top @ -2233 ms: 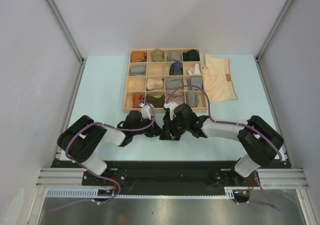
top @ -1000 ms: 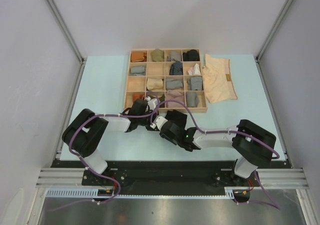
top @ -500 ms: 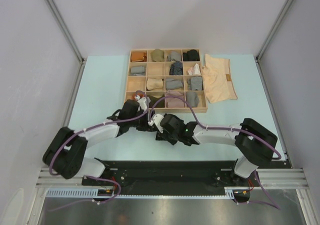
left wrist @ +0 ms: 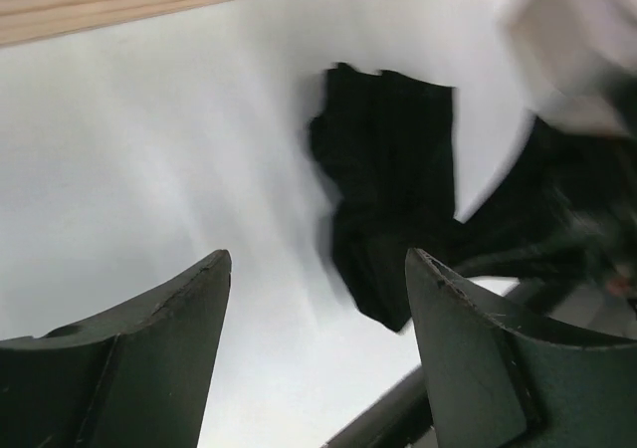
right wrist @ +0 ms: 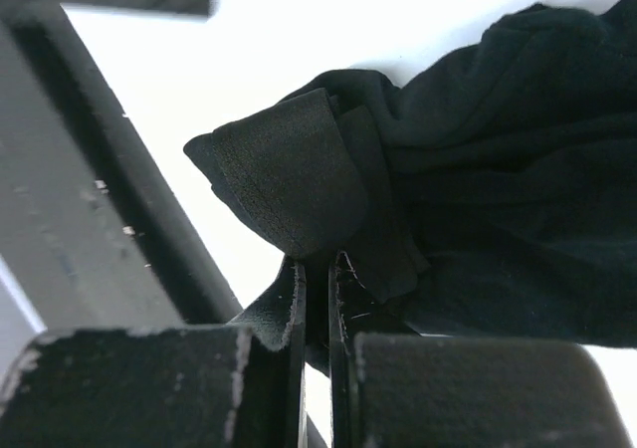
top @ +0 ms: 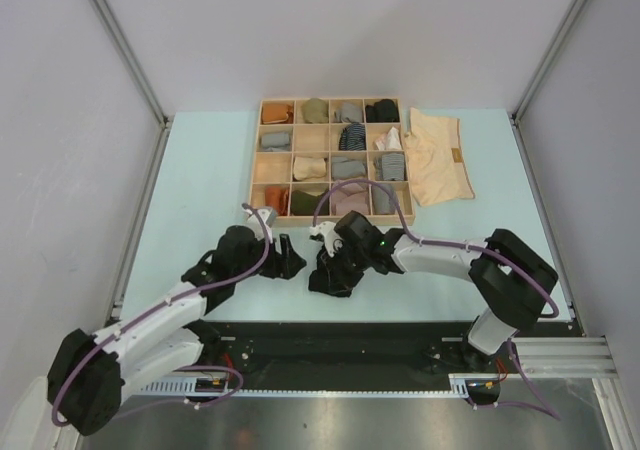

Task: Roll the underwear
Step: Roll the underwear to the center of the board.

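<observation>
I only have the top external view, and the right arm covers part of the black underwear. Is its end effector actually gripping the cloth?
Observer: Yes. In the right wrist view the right end effector is shut on a folded edge of the black underwear.
Operator: And the left one?
Observer: In the left wrist view the left end effector is open and empty. The cloth lies ahead of it on the table.

Pale blue table (top: 200, 185): wooden divided tray (top: 254, 170) at back, cream underwear (top: 438, 158) just right, black underwear (top: 331, 274) near front edge.
</observation>
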`<state>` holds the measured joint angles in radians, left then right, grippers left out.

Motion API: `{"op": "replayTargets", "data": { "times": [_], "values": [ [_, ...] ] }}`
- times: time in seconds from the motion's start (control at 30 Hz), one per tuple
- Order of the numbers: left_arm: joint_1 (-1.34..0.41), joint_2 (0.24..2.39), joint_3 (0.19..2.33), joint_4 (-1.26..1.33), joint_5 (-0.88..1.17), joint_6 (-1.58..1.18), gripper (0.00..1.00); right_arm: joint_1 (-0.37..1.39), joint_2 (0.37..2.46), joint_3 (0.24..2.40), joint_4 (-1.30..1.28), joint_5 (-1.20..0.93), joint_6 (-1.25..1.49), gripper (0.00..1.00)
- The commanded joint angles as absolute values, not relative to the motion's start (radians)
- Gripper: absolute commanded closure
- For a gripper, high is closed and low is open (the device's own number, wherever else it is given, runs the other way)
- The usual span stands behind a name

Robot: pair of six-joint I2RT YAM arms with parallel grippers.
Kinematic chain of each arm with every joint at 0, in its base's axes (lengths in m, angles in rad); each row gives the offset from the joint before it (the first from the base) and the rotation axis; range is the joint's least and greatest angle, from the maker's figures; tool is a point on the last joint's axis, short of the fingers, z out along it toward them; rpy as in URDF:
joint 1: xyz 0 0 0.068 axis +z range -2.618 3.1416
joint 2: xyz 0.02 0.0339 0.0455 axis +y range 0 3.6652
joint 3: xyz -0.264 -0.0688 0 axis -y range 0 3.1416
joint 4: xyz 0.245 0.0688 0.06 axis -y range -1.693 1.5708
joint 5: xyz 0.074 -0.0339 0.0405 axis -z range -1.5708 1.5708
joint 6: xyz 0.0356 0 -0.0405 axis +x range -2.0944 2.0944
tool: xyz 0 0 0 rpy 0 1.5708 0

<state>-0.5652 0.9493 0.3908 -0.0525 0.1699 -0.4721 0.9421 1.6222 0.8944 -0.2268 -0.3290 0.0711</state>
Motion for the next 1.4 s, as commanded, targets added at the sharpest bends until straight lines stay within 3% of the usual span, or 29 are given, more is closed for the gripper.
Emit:
{"op": "replayTargets", "data": {
  "times": [0.0, 0.13, 0.53, 1.03, 1.13, 1.17, 1.23, 1.27, 1.3, 1.33, 1.37],
  "values": [
    [-0.644, 0.855, 0.344, 0.077, 0.150, -0.419, 0.25, 0.882, 1.672, 0.897, -0.262, -0.553, 0.149, 1.00],
    [-0.733, 0.856, 0.298, 0.213, 0.170, -0.393, 0.25, 0.801, 1.707, 0.902, -0.249, -0.635, 0.170, 1.00],
    [-0.778, 1.081, 0.273, 0.477, 0.265, -0.356, 0.27, 0.698, 1.804, 0.916, -0.245, -0.755, 0.163, 1.00],
    [-0.788, 1.267, 0.270, 0.594, 0.304, -0.345, 0.40, 0.624, 1.870, 0.930, -0.198, -0.864, 0.186, 1.00],
    [-0.788, 1.302, 0.282, 0.591, 0.282, -0.344, 0.58, 0.618, 1.875, 0.930, -0.199, -0.871, 0.183, 1.00],
    [-0.790, 1.321, 0.287, 0.585, 0.270, -0.350, 0.76, 0.617, 1.873, 0.930, -0.201, -0.871, 0.181, 1.00],
    [-0.787, 1.341, 0.322, 0.519, 0.209, -0.357, 0.92, 0.614, 1.859, 0.930, -0.206, -0.865, 0.178, 0.98],
    [-0.787, 1.353, 0.339, 0.493, 0.189, -0.370, 1.00, 0.612, 1.836, 0.930, -0.212, -0.855, 0.178, 0.93],
    [-0.784, 1.377, 0.371, 0.470, 0.178, -0.373, 1.00, 0.604, 1.823, 0.930, -0.215, -0.844, 0.176, 0.86],
    [-0.781, 1.393, 0.386, 0.434, 0.169, -0.385, 1.00, 0.598, 1.807, 0.930, -0.227, -0.838, 0.170, 0.66],
    [-0.778, 1.405, 0.400, 0.422, 0.169, -0.390, 1.00, 0.594, 1.774, 0.930, -0.232, -0.828, 0.169, 0.57]
  ]
}}
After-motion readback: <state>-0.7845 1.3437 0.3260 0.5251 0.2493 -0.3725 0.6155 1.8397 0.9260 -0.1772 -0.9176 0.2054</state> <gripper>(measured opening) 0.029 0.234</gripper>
